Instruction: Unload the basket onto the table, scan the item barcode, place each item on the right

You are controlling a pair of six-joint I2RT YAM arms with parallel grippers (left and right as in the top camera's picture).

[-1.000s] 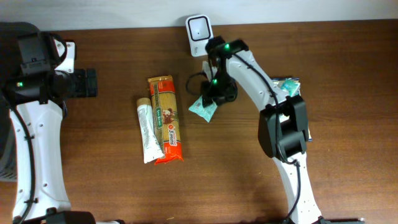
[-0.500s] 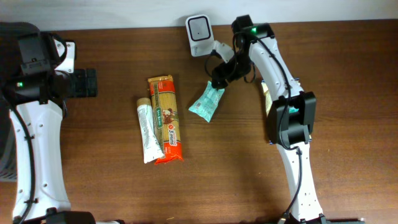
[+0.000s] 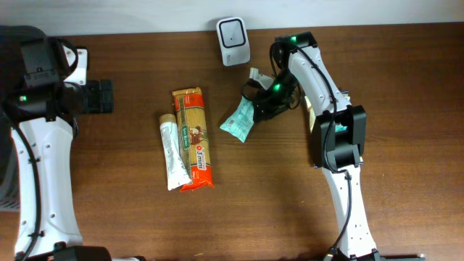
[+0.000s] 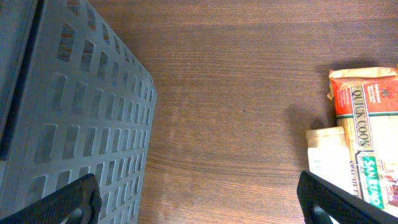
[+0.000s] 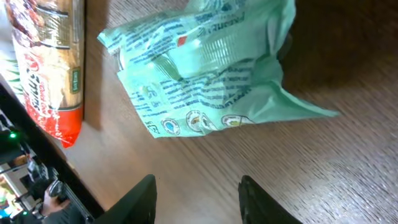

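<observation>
Right jaws half-open, clear of packet [image 5: 205, 68]

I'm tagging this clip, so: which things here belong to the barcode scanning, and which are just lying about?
In the job: green packet, white scanner, right gripper, open near the packet.
Lying about for now: pasta pack, white tube, grey basket, left gripper.
</observation>
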